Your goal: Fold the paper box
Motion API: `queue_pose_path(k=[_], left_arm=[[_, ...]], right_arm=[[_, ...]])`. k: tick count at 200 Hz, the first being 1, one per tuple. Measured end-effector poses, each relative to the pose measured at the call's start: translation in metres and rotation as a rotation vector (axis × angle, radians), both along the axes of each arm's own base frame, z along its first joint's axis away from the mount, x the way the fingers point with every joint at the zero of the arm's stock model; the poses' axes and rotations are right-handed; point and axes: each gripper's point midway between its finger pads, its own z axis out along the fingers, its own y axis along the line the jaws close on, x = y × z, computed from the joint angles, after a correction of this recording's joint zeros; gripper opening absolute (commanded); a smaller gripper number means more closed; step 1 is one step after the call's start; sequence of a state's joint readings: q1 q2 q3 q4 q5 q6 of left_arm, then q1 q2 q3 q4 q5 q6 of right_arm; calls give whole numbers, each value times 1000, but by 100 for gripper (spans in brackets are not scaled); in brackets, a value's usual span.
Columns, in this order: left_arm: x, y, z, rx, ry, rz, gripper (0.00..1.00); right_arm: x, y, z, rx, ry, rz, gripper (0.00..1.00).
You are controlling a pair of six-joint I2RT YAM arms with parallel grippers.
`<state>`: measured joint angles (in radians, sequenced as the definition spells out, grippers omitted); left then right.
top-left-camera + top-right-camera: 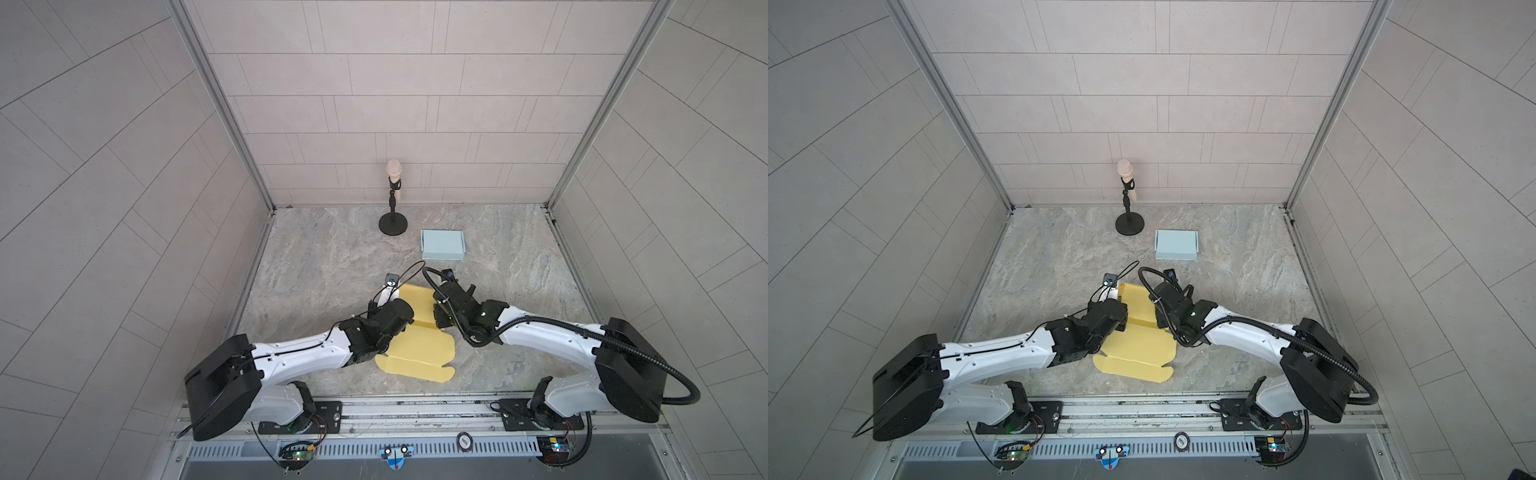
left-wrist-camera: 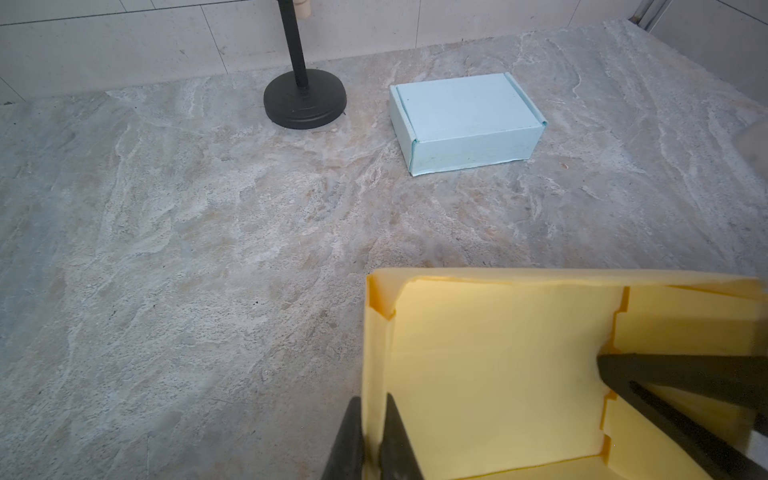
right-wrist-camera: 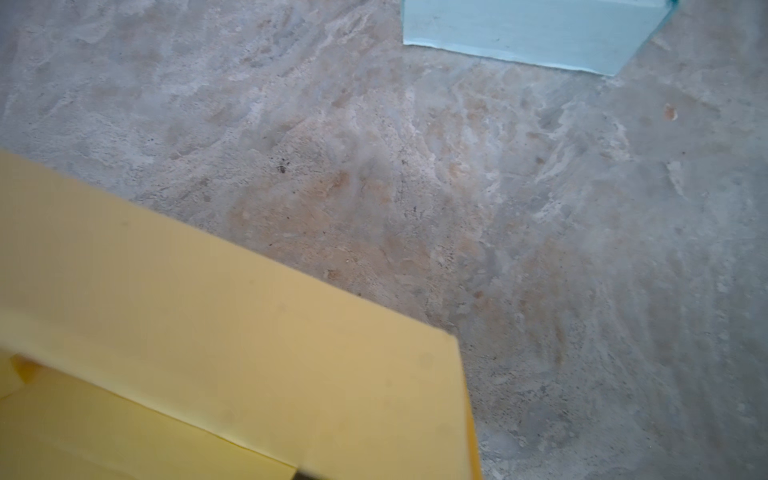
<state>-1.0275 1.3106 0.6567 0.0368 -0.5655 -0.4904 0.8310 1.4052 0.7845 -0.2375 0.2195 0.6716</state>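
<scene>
Between the fingers [image 2: 395, 444] of the left jaws stood the left side wall [image 2: 374, 357] of the yellow paper box [image 1: 1138, 345]. The jaws were closed on that thin wall, pinching it upright with one finger outside the tray and one inside. Across the tray floor, the right jaws reached in at the right side wall [image 2: 685, 328], their dark fingers [image 2: 673, 374] lying against it in the left wrist view. Whether they were clamped on it or only pressed to it could not be told, since the right wrist view showed little but a yellow panel. Both top views put the box near the middle of the worktop [image 1: 332, 257], toward its near edge. Its long axis ran from far to near, with the far end leaning slightly right. The tray with its raised walls lay at the far end, flanked by the two arms, and the lid panel [image 1: 415, 353] spread flat on the near side of both jaws. The coming fold probably turned on that lid, which would have to swing up and away over the tray. The left arm [image 1: 299, 357], whose wrist overhung the lid's left corner, looked slightly nearer to it. Farther back and a little right sat a closed blue box [image 1: 442, 245], beside a microphone stand [image 1: 392, 226].
</scene>
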Motion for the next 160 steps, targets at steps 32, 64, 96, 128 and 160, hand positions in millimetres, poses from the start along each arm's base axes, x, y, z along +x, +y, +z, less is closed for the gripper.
queue_pose_path(k=[32, 64, 96, 128, 160], left_arm=[[-6, -6, 1, -2, -9, -1, 8], [-11, -10, 3, -20, -16, 1, 8], [-12, -12, 5, -39, -26, 12, 8], [-11, -14, 3, -41, -27, 14, 8], [-12, -17, 3, -49, -27, 6, 9]], right_arm=[[1, -10, -2, -25, -25, -47, 23], [3, -14, 0, -7, -52, -93, 10], [7, -16, 4, 8, -78, -136, 8], [5, -19, 1, -23, -80, -150, 19], [4, -22, -3, -56, -80, -161, 20]])
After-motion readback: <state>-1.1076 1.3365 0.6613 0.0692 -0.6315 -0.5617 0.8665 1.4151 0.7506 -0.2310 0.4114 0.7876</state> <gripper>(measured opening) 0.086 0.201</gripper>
